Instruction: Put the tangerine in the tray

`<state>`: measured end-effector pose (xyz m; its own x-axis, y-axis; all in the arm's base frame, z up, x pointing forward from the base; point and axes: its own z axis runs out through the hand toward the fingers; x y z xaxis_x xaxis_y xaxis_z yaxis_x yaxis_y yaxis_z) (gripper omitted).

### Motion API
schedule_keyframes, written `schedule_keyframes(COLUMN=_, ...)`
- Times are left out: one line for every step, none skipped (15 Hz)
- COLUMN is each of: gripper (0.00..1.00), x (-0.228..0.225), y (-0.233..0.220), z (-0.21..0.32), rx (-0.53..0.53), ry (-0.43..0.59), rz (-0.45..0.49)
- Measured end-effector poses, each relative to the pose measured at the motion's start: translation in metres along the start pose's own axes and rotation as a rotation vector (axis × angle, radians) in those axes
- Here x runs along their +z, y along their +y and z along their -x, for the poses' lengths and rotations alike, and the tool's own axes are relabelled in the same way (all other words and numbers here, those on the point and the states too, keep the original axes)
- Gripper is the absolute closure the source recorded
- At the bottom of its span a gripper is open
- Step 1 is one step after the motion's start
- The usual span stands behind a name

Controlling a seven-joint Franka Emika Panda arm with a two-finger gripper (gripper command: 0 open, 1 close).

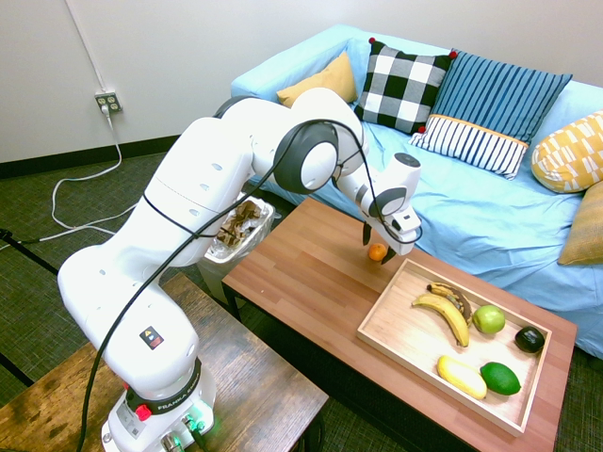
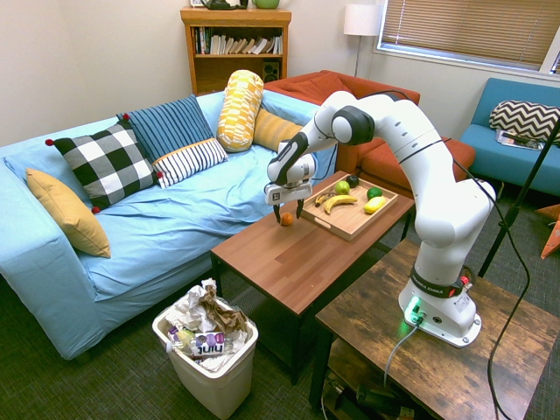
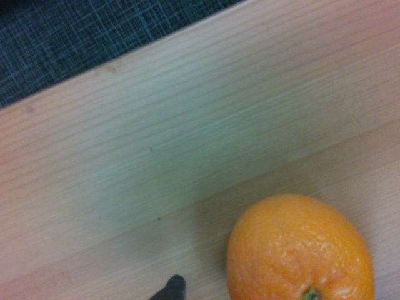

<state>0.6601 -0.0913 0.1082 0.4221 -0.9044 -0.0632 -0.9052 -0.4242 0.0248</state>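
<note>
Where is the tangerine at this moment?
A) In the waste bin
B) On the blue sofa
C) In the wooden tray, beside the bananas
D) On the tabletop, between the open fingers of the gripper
D: the tangerine rests on the tabletop, with the gripper's fingers apart around it.

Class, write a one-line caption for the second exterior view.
Open gripper around a tangerine on the table, beside the fruit tray.

1. Both exterior views are bright and evenly lit; the pale wall [image 1: 236,56] looks washed out; edges are fairly crisp.
2. Green light glows at the arm's base [image 1: 174,419]; blinds [image 2: 477,39] cover the window.
3. The wrist view is dimmer and softer; faint shadow borders the tangerine [image 3: 300,250]; its skin shows small highlights.
</note>
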Motion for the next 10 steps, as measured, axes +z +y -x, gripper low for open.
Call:
schedule_keyframes(gripper=1.00, x=0.0013, y=-0.0004, z=-0.0007, rx=0.003, ry=-0.001, rz=-0.001)
schedule_keyframes(gripper=1.00, x=0.0021, y=-0.0011, z=-0.0018, rx=0.004, ry=0.000, rz=-0.002)
schedule_keyframes(gripper=1.00, x=0.0018, y=-0.0028, z=-0.0032, rx=0.004, ry=0.000, rz=-0.003)
schedule_keyframes(gripper=1.00, x=0.0019, y=-0.0041, z=-0.0042, rx=0.004, ry=0.000, rz=-0.003)
schedule_keyframes(gripper=1.00, x=0.0021, y=-0.0050, z=-0.0048, rx=0.004, ry=0.000, rz=-0.002)
schedule_keyframes(gripper=1.00, x=0.0027, y=-0.0061, z=-0.0053, rx=0.004, ry=-0.001, rz=-0.002)
schedule_keyframes(gripper=1.00, x=0.0040, y=-0.0066, z=-0.0055, rx=0.004, ry=-0.002, rz=-0.002)
schedule_keyframes(gripper=1.00, x=0.0055, y=-0.0073, z=-0.0055, rx=0.004, ry=-0.003, rz=-0.001)
schedule_keyframes(gripper=1.00, x=0.0074, y=-0.0072, z=-0.0050, rx=0.004, ry=-0.004, rz=0.001)
schedule_keyframes(gripper=1.00, x=0.0076, y=-0.0072, z=-0.0051, rx=0.004, ry=-0.004, rz=0.001)
